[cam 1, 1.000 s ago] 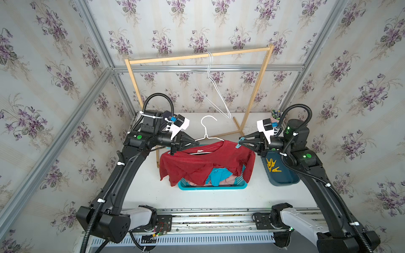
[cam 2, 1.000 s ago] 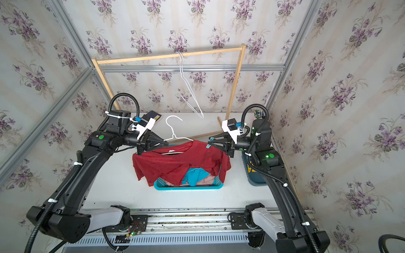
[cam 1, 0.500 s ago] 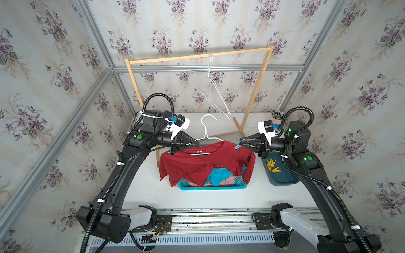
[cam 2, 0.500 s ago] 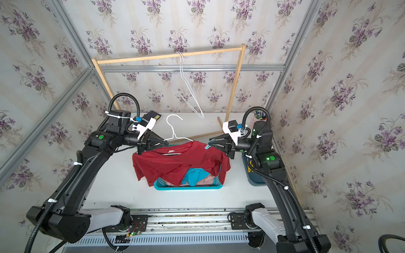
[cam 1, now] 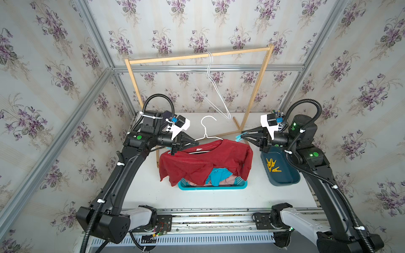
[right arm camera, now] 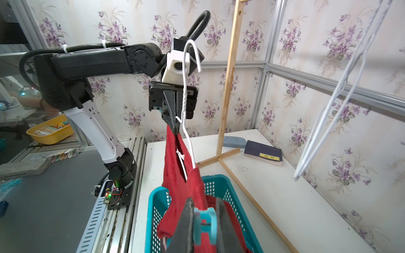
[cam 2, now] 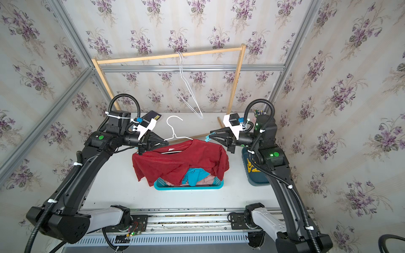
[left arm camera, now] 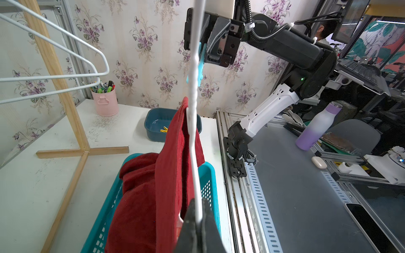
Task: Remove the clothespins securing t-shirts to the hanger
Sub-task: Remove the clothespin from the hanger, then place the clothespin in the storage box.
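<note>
While the left gripper [cam 1: 196,142] pinches shut on the left arm of the white hanger [cam 1: 206,131], the dark red t-shirt [cam 1: 206,162] drapes from it over the teal basket [cam 1: 212,188] in the middle of the desk [cam 1: 142,188]. At the shirt's right shoulder the right gripper [cam 1: 242,137] squeezes a light blue clothespin [cam 1: 238,138]. Yellow clothespins [cam 1: 271,165] lie in the blue bin [cam 1: 282,181] by the desk's right edge.

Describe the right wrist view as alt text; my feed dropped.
The right gripper pinches a light blue clothespin in the foreground. Beyond it, the left gripper holds a white hanger carrying a red t-shirt that droops into a teal basket.
</note>
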